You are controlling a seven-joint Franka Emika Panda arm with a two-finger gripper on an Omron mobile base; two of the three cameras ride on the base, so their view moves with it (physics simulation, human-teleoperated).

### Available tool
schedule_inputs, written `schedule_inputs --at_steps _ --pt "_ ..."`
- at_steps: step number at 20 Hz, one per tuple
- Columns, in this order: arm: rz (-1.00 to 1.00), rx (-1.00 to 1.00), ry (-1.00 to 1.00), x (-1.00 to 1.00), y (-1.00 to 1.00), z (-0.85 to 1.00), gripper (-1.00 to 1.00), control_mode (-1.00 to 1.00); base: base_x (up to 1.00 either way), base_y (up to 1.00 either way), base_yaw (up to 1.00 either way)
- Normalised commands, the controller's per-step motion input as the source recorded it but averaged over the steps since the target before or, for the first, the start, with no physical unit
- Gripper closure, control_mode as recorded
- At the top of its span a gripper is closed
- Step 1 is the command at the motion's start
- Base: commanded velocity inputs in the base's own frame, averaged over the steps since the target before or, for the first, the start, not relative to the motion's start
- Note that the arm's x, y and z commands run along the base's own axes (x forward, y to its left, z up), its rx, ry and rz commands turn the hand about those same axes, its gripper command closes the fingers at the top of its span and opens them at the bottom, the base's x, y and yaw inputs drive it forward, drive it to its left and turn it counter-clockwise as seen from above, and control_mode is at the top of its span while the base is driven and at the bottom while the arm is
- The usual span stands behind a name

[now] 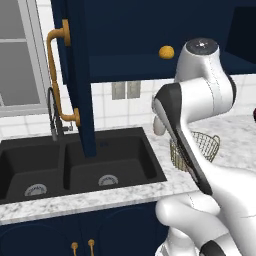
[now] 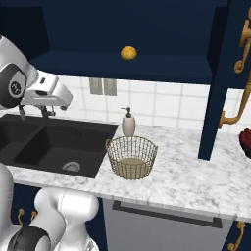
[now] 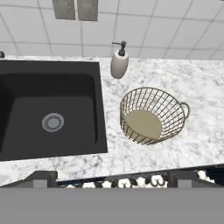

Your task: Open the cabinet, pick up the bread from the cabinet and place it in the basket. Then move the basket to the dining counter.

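The cabinet point(image 2: 147, 34) stands open, and the bread point(image 2: 128, 52) sits toward the back of its dark shelf — a small round lump with no long axis to speak of, so approach angle matters little for the grasp itself. The gripper point(image 3: 112, 179) is empty with its jaws spread wide, looking down over the worktop point(image 3: 153, 78) at the basket point(image 3: 151, 114) and the black sink point(image 3: 48, 109). From there the bread lies well above the hand and back toward the wall, so the coming move is, by my reading, a lift and a reach into the shelf opening. The basket rests on the worktop almost straight below the bread, just in front of the soap bottle point(image 2: 128, 123), which should make the drop short. Room to mind: the open door point(image 1: 75, 75) hanging over the sink on the left, the other door point(image 2: 220, 78) on the right, and the shelf lip in front of the bread.
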Motion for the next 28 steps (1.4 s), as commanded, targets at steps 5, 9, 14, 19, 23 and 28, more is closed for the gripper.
schedule_inputs --at_steps 5,9,14,19,23,28 --pt "0.11 0.00 -0.54 0.08 -0.63 0.71 -1.00 -1.00 0.00 0.00 0.00" --pt "0.12 0.03 -0.28 0.53 -0.48 0.56 -1.00 -1.00 0.00 0.00 0.00" --pt "0.10 0.01 -0.15 0.88 -0.17 0.26 -1.00 -1.00 0.00 0.00 0.00" --pt "-0.05 0.13 -0.07 0.86 -0.35 0.05 -1.00 -1.00 0.00 0.00 0.00" --pt "-0.10 -0.02 0.12 0.54 -0.13 0.19 -1.00 -1.00 0.00 0.00 0.00" --pt "-0.02 0.00 0.11 0.74 -0.16 0.00 -1.00 -1.00 0.00 0.00 0.00"
